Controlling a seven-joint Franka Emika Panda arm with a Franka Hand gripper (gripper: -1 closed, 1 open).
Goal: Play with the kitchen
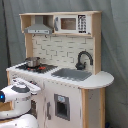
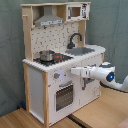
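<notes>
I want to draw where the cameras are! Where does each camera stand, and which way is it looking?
First exterior view: stands in front of the kitchen, toward its sink end, looking at its front; the white arm shows at lower left.
Second exterior view: stands toward the stove end, looking at the oven door; the arm reaches in from the right.
Both share the pot, faucet and microwave.

Grey curtain backdrop (image 1: 114, 45), light wooden floor (image 2: 20, 120) in the second exterior view
</notes>
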